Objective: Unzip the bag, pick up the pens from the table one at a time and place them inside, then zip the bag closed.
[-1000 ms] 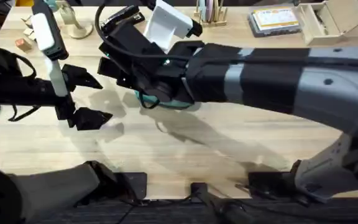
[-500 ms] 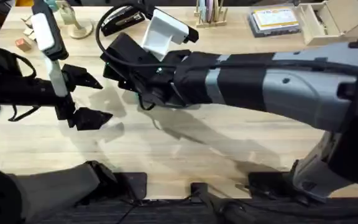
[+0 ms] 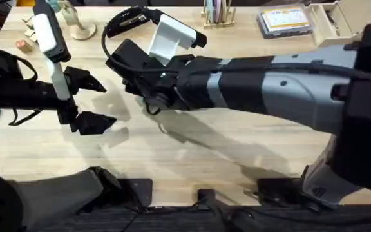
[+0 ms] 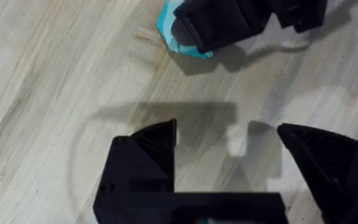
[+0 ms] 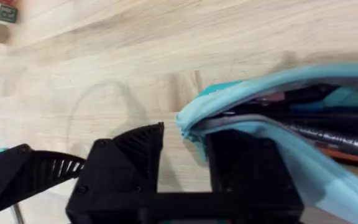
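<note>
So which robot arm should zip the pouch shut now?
Probably the right. Its end effector is already at the end of the teal pencil pouch, which gapes open with the pens inside. The left end effector hangs open over bare table, apart from the pouch.

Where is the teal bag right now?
The bag lies on the table left of centre in the overhead view, mostly hidden under the right tool, whose fingers straddle its open end; the open left tool hovers nearby.
</note>
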`<state>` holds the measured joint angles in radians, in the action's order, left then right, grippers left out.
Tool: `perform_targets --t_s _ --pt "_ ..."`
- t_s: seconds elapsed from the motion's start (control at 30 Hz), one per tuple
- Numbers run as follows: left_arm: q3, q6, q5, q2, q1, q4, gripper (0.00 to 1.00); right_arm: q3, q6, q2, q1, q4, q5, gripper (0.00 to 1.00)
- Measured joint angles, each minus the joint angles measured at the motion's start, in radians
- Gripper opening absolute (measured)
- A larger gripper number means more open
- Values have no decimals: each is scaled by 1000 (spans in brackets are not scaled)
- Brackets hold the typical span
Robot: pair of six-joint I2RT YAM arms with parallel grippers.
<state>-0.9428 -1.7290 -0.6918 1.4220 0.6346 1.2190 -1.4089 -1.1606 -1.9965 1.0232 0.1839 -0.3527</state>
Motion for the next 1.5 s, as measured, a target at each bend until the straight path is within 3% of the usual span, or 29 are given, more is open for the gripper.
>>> perform_targets --t_s 0.23,0.7,1.1,1.5 --pt "0 0 0 0 0 0 993 0 -7 0 -12 13 -2 41" --pt "0 0 0 0 0 0 993 0 -6 10 -16 22 14 33" --pt "0 0 -3 0 0 -3 993 0 62 125 -23 53 74 33" --pt "0 -3 -142 0 0 -6 993 2 69 167 -32 66 144 33"
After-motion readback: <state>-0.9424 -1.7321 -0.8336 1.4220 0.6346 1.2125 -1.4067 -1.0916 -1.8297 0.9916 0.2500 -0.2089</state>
